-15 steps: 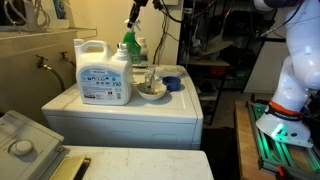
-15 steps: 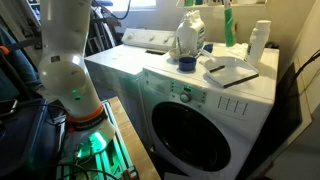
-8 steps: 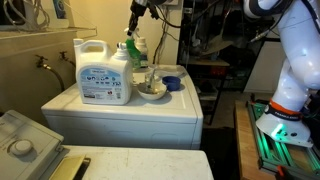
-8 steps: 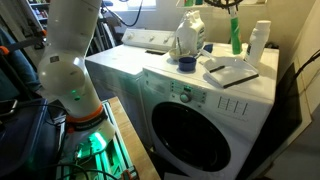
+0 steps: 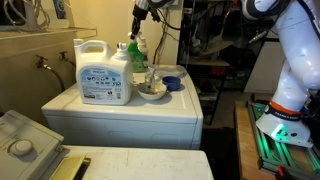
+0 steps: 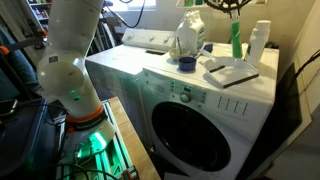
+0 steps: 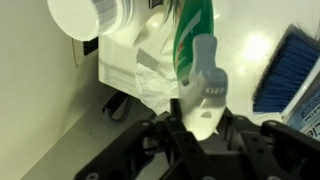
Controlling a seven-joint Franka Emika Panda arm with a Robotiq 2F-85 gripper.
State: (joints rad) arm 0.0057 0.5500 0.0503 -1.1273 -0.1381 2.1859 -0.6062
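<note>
Green bottle (image 5: 135,50): upright, white cap on top, hanging over the back of the washer top; in an exterior view (image 6: 236,40) between detergent jug (image 6: 190,35) and white bottle (image 6: 260,40).
Gripper (image 7: 203,118): closed narrow on the bottle's white cap, one dark finger (image 7: 160,135) on each side, seen plainly in the wrist view.
Height: base low over the top; contact with the surface not tellable from any view.
Step in hand: by judgement, a carry of the bottle, held by the cap alone.
Next move calls for: a plumb hold, slow travel and clearance from the jug on one side and the white bottle on the other. Swing likely from so high a grip.
Nearby: bowl (image 5: 152,90) and blue cup (image 5: 172,83) in front of the bottle; blue brush (image 7: 290,65) at the edge of the wrist view.
Surface: smooth white top (image 5: 120,110) of a front-loading washer (image 6: 200,130), flat and crowded.
Room: laundry corner with a cream wall and taps, a second machine alongside, and the robot base (image 5: 275,125) glowing green on metal rails.
</note>
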